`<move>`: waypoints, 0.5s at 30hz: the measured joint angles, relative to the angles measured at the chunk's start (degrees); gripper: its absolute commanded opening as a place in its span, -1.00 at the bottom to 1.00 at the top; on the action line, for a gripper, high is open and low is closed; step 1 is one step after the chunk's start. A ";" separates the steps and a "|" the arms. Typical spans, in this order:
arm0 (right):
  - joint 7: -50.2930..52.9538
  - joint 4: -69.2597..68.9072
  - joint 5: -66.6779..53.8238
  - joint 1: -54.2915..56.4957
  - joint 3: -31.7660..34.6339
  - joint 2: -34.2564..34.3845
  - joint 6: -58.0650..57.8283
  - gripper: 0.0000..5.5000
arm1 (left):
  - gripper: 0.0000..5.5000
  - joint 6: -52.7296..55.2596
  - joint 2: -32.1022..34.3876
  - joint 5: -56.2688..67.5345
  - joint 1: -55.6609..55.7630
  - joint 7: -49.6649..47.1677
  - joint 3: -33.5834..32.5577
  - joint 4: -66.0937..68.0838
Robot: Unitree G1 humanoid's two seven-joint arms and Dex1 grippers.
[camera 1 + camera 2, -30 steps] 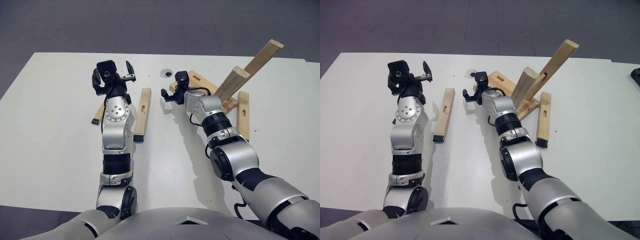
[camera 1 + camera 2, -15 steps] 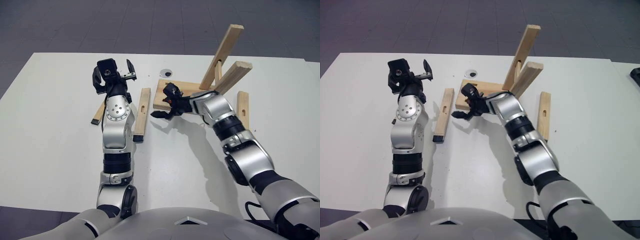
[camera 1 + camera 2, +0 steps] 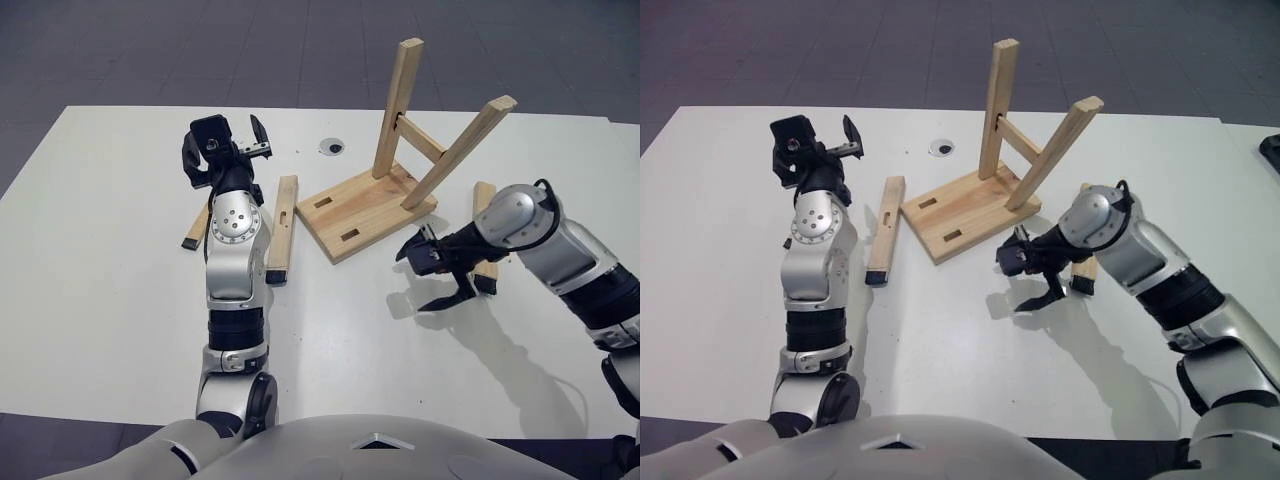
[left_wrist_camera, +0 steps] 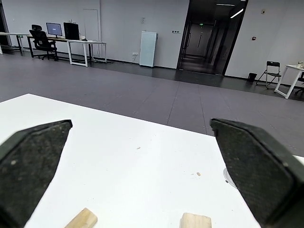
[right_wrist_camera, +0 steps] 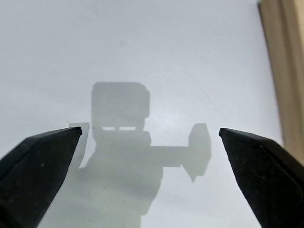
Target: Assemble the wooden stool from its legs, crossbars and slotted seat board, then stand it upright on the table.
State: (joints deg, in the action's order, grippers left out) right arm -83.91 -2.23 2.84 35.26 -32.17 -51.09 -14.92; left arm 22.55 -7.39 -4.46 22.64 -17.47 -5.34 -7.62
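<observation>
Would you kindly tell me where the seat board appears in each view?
Left eye view: seat board at centre, just before the table hole.
Right eye view: at centre, same hole beyond.
Left wrist view: faces the far edge of the table instead.
Right wrist view: faces table and the seat board's edge at right.
Shared landmark: the hole.

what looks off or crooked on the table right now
The seat board lies flat with two legs standing in it unevenly: the left leg near upright, the right leg leaning well outward. Two slots in the board are empty, and a spare leg lies loose beside it.
</observation>
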 measured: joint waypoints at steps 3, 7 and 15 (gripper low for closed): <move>2.45 -4.90 -10.13 0.61 9.39 3.67 -10.58 0.95 | 0.96 0.02 -0.20 -0.01 -0.62 -0.70 -0.16 -0.19; 15.10 -6.95 -13.83 -1.57 13.43 13.02 -24.04 0.95 | 0.96 0.03 -0.55 0.01 -0.73 -0.87 -0.06 -0.21; 33.91 -3.91 -12.32 -9.02 11.71 26.13 -34.09 0.95 | 0.96 0.18 -0.41 0.02 -0.72 -0.60 -0.04 -0.06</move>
State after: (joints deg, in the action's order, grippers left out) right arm -50.00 -6.14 -9.48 26.24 -20.46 -24.97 -49.01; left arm 22.73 -7.80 -4.44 21.92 -18.07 -5.38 -7.68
